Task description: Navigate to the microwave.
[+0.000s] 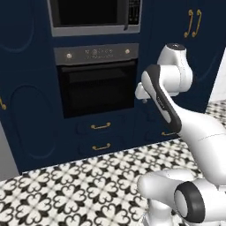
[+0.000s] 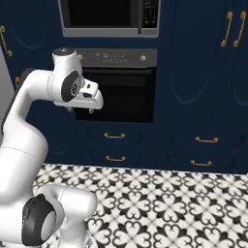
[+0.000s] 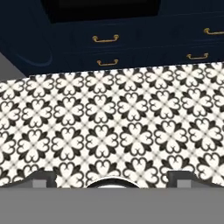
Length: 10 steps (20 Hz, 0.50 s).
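Observation:
The microwave (image 1: 95,17) is built into the navy cabinet wall, high up and straight ahead, its black glass door cut off by the top edge; its button panel (image 2: 150,13) sits at its right. Directly beneath it is the black oven (image 1: 97,84) with a grey knob panel. My arm is folded in front of the cabinets, well short of them. The gripper (image 3: 113,178) points down at the floor and is open, its two fingertips (image 3: 43,179) wide apart with nothing between them. In the right base view the hand (image 2: 92,99) hangs in front of the oven's left side.
Two navy drawers with gold handles (image 1: 100,126) sit under the oven, and more drawers (image 2: 207,140) lie to the right. Tall cabinet doors with gold handles (image 2: 234,29) stand at upper right. Black-and-white patterned tile floor (image 3: 113,113) lies between me and the cabinets. A grey panel (image 1: 5,154) borders the left.

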Available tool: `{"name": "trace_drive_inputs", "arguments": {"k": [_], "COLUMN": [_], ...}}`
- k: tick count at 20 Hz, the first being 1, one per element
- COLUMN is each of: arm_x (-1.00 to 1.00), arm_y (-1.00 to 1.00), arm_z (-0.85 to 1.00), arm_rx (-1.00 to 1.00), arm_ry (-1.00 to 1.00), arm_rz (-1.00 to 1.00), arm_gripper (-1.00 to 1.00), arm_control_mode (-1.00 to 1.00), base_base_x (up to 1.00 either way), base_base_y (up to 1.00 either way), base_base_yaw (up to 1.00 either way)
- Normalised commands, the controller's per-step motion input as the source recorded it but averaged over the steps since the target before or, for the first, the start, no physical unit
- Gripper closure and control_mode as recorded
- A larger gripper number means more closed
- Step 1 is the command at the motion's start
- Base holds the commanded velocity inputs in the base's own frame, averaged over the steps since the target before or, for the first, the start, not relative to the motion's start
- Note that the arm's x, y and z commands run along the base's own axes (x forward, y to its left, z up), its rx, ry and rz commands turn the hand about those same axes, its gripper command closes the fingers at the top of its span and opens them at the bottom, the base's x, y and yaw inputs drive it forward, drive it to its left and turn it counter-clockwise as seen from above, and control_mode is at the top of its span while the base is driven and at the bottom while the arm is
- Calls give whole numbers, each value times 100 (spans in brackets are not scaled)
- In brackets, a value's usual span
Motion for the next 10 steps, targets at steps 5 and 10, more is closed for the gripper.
{"name": "trace_drive_inputs", "arguments": {"k": [5, 10], "arm_x": [0, 0], "arm_y": [0, 0], "arm_z": [0, 0], "arm_rx": [0, 0], "arm_ry": [0, 0], "arm_rz": [0, 0], "arm_gripper": [-100, -100], "arm_control_mode": [100, 100], "base_base_x": [100, 100], "base_base_y": [47, 37], "base_base_yaw": [0, 2]}}
